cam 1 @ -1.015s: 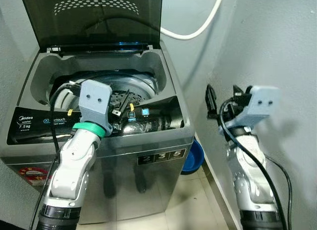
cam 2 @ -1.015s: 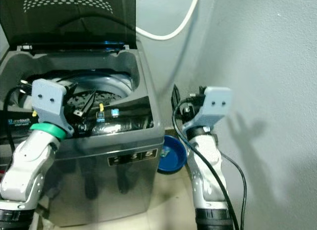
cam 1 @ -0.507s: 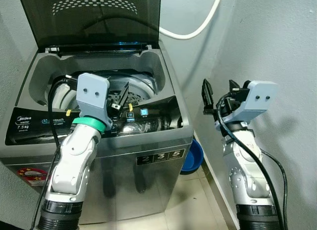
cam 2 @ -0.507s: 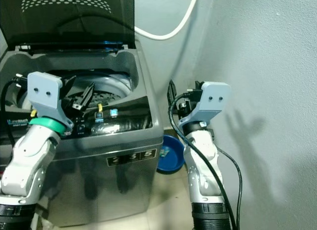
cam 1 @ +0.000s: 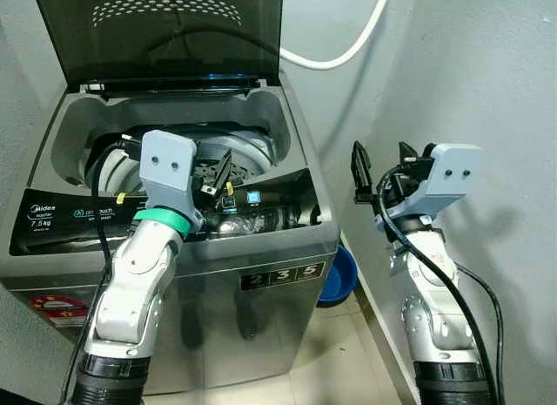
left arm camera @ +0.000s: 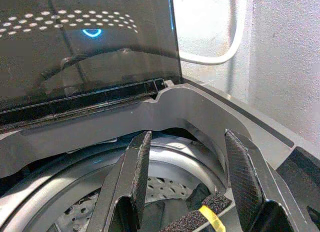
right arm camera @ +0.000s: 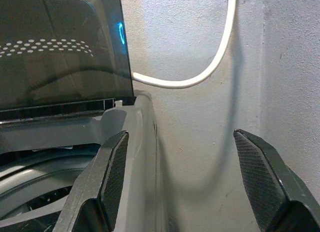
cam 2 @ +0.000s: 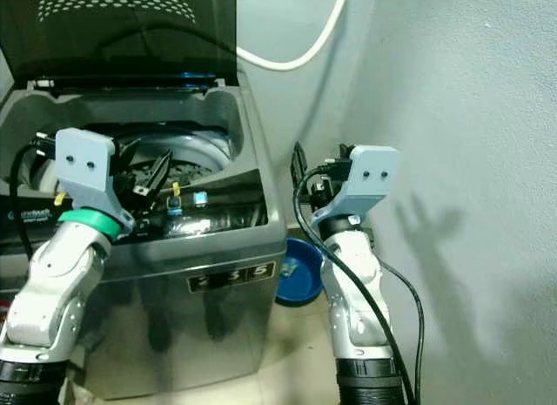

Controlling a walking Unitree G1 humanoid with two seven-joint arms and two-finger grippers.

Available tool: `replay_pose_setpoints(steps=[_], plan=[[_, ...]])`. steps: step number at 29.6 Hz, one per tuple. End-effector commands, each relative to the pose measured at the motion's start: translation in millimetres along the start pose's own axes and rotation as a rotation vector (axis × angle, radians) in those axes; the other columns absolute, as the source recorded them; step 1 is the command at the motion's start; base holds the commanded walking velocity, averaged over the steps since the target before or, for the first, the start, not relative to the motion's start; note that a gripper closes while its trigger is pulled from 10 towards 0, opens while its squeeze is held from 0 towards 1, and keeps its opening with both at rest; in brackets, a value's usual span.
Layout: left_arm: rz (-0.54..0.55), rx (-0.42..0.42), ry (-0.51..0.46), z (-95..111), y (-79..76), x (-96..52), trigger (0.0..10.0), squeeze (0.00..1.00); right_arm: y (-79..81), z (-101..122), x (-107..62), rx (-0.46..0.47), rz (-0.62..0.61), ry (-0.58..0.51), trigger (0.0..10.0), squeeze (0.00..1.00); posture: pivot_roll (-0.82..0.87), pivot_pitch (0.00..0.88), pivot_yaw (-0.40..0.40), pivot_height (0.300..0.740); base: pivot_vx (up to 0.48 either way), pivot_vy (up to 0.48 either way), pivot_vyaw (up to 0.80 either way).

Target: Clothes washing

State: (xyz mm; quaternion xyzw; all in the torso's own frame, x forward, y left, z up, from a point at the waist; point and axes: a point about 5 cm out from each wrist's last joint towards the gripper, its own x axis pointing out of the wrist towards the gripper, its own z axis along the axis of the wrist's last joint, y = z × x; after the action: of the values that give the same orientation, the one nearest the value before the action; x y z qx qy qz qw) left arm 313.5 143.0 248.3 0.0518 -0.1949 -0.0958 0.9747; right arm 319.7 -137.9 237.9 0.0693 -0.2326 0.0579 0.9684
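A grey top-loading washing machine (cam 1: 261, 248) was seen on the left, its dark tinted lid (cam 1: 165, 30) raised upright against the wall, with the upper edge of the lid cut off by the frame. The left hand (cam 1: 219, 174) was held over the front rim of the machine, above the control panel (cam 1: 96, 215), its two black fingers (left arm camera: 137, 167) spread apart and nothing held between them. Beneath it the perforated steel drum (cam 1: 244, 157) could be made out, but much of the opening was hidden by the arm and its grey wrist housing; a dark shape low in the drum was glimpsed in the left wrist view, and whether it was clothing could not be told. A white hose (cam 1: 348, 48) was seen curving along the wall behind the machine. A blue basin (cam 1: 341, 274) lay on the floor between the machine and the right arm, partly hidden by the machine's corner. The right hand (cam 1: 380, 165) was held in the air beside the machine, near the wall, its fingers (right arm camera: 112, 167) wide apart and empty.
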Motion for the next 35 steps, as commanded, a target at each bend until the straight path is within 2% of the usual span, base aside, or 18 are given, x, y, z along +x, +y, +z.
replay_pose_setpoints(steps=[1,10,12,23,35], plan=[[-0.001,-0.005,0.009,-2.1,-1.3,-0.4,10.0,0.0,-3.6,-4.2,-3.1,-0.01,-0.014,0.02,10.0,0.0,0.07,0.073,0.003,0.74,0.0,0.0,0.0],[0.002,0.001,0.013,-2.2,-2.0,-1.2,10.0,0.0,-3.2,-3.7,-3.0,-0.028,-0.018,0.02,10.0,0.0,0.07,0.072,0.002,0.74,0.0,0.0,0.13],[0.002,0.003,0.014,-2.6,-1.9,-1.2,10.0,0.0,-5.0,-4.9,-3.2,-0.052,-0.028,0.026,10.0,0.0,0.07,0.072,0.004,0.74,0.0,0.0,0.8],[-0.004,0.012,0.019,-5.0,-1.1,-1.0,10.0,0.0,-11.3,-5.3,-1.9,-0.01,-0.065,0.029,10.0,0.0,0.07,0.059,0.01,0.74,0.0,0.0,0.8],[-0.01,0.019,0.019,-5.3,-0.4,0.5,10.0,0.0,-10.6,-5.9,-2.1,-0.009,-0.066,0.026,10.0,0.0,0.06,0.056,0.016,0.74,0.0,0.0,0.8]])
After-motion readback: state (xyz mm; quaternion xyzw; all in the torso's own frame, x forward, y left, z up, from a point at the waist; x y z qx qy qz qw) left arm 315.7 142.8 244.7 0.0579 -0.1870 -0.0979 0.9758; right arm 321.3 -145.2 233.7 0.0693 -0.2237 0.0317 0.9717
